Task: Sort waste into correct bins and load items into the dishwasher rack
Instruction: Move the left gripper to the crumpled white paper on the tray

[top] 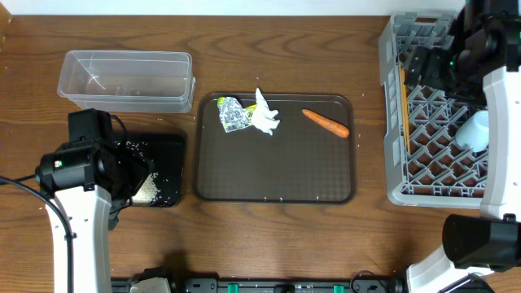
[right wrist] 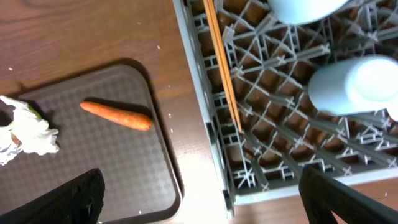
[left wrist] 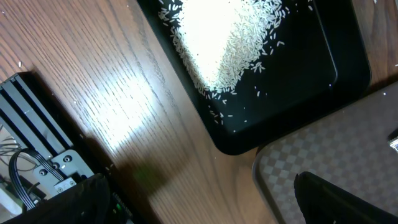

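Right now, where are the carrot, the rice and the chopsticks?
carrot (top: pixel 326 123): overhead view, middle of its body.
rice (left wrist: pixel 236 43): left wrist view, centre of the heap.
chopsticks (right wrist: pixel 224 74): right wrist view, halfway along the shaft.

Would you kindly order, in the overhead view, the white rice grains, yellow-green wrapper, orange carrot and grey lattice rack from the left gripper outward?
1. White rice grains, beside left gripper.
2. Yellow-green wrapper, centre-left.
3. Orange carrot, centre-right.
4. Grey lattice rack, far right.
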### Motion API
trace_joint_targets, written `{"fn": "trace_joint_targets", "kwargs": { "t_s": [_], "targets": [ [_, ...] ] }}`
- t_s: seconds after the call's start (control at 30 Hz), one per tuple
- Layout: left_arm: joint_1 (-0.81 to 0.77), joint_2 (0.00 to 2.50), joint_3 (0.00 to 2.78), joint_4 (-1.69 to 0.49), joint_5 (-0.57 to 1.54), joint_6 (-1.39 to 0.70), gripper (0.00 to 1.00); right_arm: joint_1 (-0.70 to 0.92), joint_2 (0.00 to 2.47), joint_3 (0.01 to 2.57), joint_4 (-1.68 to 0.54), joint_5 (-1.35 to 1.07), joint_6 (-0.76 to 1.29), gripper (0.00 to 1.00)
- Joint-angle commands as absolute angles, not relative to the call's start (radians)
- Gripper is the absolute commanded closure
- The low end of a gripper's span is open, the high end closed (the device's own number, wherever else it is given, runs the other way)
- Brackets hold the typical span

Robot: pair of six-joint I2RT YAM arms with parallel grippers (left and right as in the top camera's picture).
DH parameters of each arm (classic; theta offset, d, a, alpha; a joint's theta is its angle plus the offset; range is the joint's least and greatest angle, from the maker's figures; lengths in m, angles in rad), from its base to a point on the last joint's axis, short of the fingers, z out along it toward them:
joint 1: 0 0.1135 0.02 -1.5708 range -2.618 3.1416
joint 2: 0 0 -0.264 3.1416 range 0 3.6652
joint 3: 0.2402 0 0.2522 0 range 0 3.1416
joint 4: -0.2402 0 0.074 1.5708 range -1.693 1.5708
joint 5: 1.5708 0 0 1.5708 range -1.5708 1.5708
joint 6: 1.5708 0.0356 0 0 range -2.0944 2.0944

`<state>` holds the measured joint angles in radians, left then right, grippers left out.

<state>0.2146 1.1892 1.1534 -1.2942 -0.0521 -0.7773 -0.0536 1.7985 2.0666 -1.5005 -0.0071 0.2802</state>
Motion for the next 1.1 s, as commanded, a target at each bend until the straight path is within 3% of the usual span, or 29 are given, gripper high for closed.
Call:
{"fn": "trace_joint_targets", "kwargs": {
  "t_s": [0.0, 0.63, 0.97, 1.07],
  "targets": [
    [0.22, 1.19, 1.169, -1.298, -0.064, -0.764, 0.02, -0.052, 1.803, 2.065, -1.504, -0.027, 0.314, 0.01],
    [0.22, 1.19, 1.169, -1.293, -0.036, -0.793, 0.02, -0.051, 1.803, 2.065, -1.504, -0.027, 0.314, 0.01],
    [0.217, 1.19, 1.169, -1.352, 0.458, -0.792, 0.02, -0.051, 1.803, 2.065, -1.504, -0.027, 0.314, 0.01],
    [0.184, 1.19, 1.169, -1.259, 0.619, -0.669, 0.11, -0.051, 1.803, 2.065, -1.504, -0.027, 0.314, 0.01]
  ]
}}
